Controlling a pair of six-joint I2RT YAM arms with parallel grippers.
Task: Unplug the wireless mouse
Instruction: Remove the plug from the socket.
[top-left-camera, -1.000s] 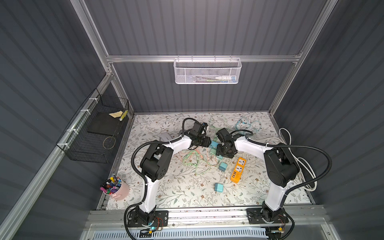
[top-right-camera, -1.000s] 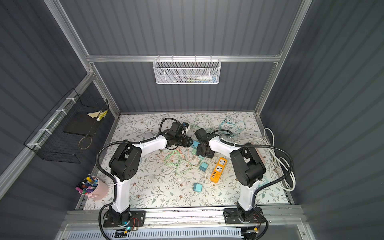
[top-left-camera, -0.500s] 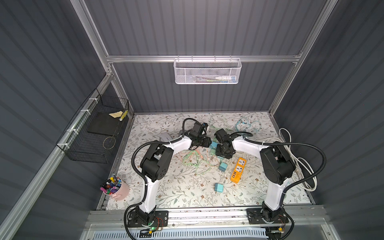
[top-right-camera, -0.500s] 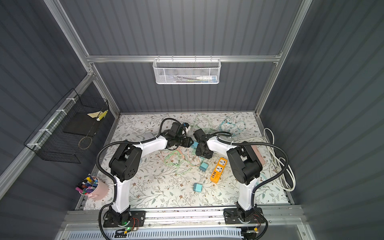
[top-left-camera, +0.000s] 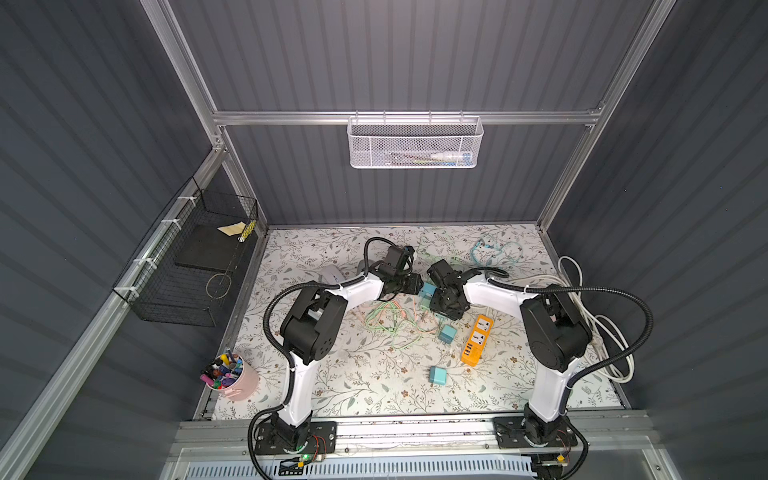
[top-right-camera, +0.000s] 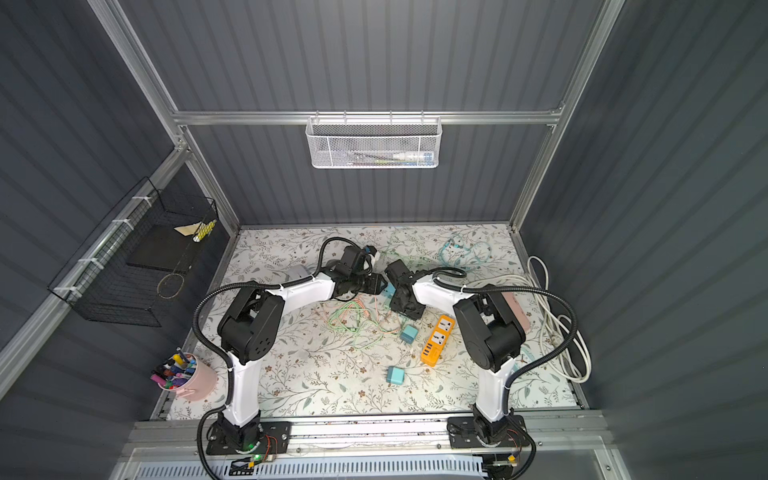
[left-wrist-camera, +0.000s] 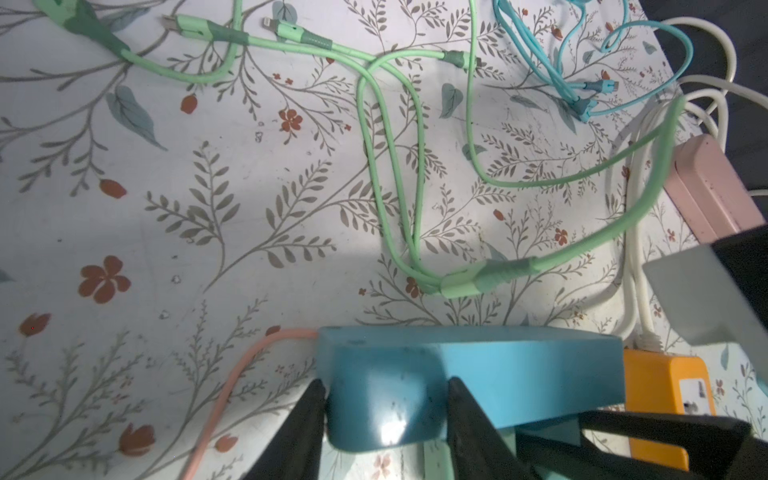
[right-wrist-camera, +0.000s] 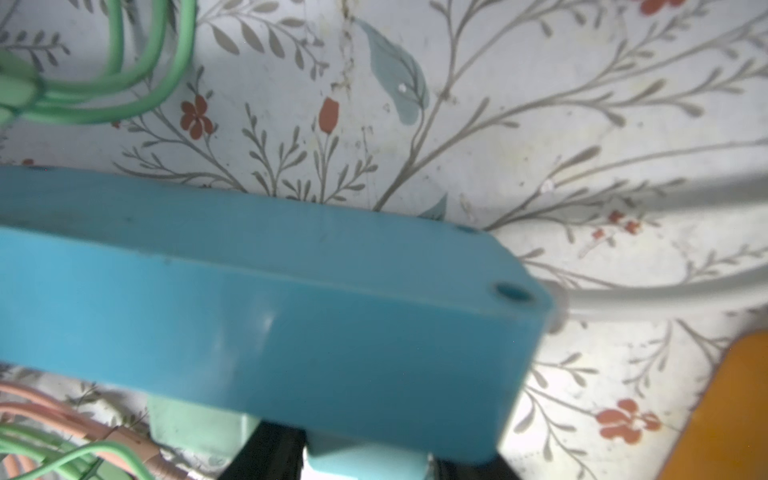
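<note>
Blue power strip (left-wrist-camera: 469, 365) is clamped by left gripper (left-wrist-camera: 384, 384) — pale plug (right-wrist-camera: 365, 466) beneath is pinched by right gripper (right-wrist-camera: 368, 451).

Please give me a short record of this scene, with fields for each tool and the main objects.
left tool: shut on blue power strip
right tool: around a pale teal block next to that strip; grip unclear
orange power strip: flat on the table, apart from both tools
green cables: loose on the table
</note>
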